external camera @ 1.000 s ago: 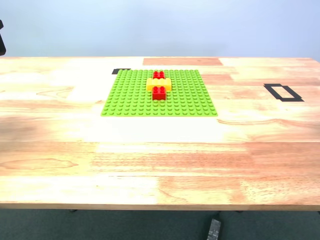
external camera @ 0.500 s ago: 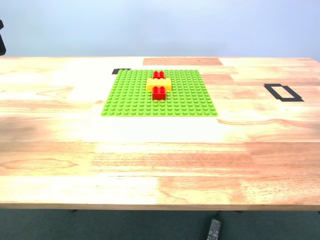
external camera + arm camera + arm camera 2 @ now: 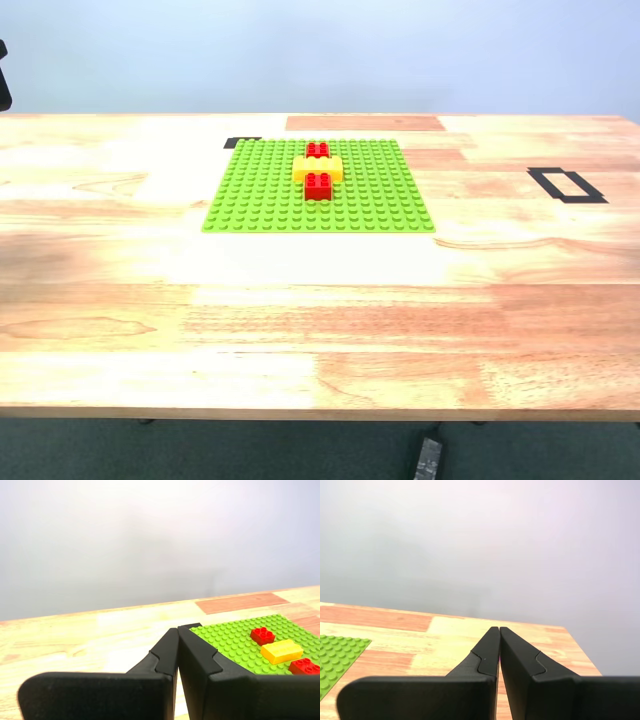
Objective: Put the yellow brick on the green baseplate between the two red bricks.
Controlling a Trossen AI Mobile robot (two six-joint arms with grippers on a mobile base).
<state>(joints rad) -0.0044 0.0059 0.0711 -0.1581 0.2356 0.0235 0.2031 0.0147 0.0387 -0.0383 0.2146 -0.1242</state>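
The yellow brick (image 3: 318,168) sits on the green baseplate (image 3: 260,195) with one red brick (image 3: 317,150) touching it at its 12 o'clock side and the other red brick (image 3: 318,185) touching it at 6 o'clock, so the placement looks done. My first gripper (image 3: 177,630) has its jaws pressed together with nothing between them, raised above the wooden table (image 3: 320,320) and looking toward the plate; my second gripper (image 3: 499,630) is likewise closed and empty, facing the table's far corner with only the plate's edge in sight. Only a black piece of one arm's gripper shows in the exterior view, at the upper left edge. The risk I see is that the yellow brick may rest on the studs without being pressed home, which these views cannot settle; a knock to the table could then shift it. A black tape rectangle (image 3: 567,185) lies at the plate's 3 o'clock, well apart, and a small black tape mark (image 3: 240,143) touches its 11 o'clock corner. Nothing stands near the bricks.
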